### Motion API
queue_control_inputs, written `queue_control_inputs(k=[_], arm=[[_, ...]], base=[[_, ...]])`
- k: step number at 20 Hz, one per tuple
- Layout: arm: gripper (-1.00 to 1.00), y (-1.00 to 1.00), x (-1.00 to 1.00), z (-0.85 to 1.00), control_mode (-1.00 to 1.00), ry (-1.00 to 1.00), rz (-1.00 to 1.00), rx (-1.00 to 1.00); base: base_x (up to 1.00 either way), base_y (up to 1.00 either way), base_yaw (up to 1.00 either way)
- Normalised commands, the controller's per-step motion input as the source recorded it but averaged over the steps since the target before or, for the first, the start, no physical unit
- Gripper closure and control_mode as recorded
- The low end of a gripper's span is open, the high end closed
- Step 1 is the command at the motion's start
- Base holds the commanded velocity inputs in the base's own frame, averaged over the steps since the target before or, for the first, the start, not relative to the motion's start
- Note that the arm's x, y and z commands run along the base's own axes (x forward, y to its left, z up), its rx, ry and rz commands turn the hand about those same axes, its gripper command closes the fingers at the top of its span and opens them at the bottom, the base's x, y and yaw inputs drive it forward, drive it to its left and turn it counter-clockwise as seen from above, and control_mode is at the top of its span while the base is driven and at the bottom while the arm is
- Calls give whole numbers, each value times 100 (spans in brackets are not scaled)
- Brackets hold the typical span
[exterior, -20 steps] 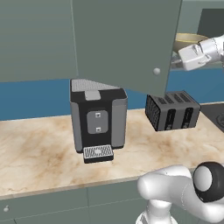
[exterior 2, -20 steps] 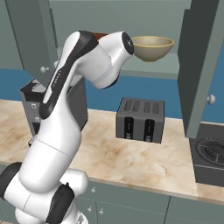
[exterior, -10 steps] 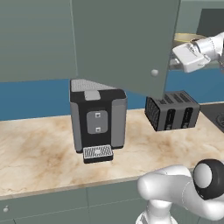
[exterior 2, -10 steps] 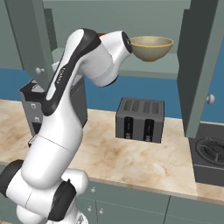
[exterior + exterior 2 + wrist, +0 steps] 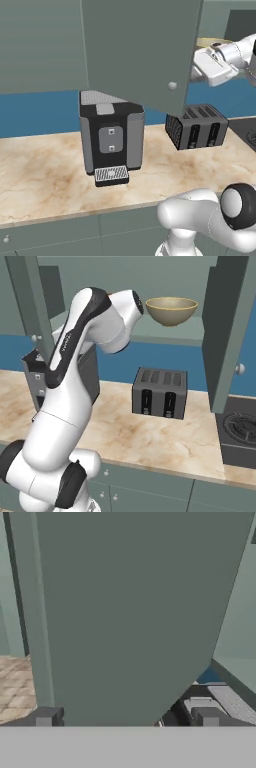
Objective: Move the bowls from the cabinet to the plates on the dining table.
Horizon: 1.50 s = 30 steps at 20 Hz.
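Blocking pincer [image 5: 127, 719], cabinet door [image 5: 130, 612], toaster [image 5: 160, 392] below

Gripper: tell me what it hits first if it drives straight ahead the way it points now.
Most likely the open cabinet door: in the hand view that flat grey-green panel stands squarely ahead of the open gripper. How near it is cannot be judged.
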Motion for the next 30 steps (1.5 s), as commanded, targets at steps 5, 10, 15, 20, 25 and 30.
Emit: queue_control_inputs(k=[5,10,15,20,25,30], arm=[[-100,51,0,0,-100,-7,7,0],[-100,48,0,0,-100,-8,6,0],[-100,49,0,0,-100,-7,5,0],[-100,44,0,0,-100,-8,4,0],[-100,40,0,0,-100,-9,3,0],[-100,41,0,1,-100,-10,3,0]], base=[[0,0,0],[0,0,0],[0,0,0],[0,0,0],[0,0,0],[0,0,0]])
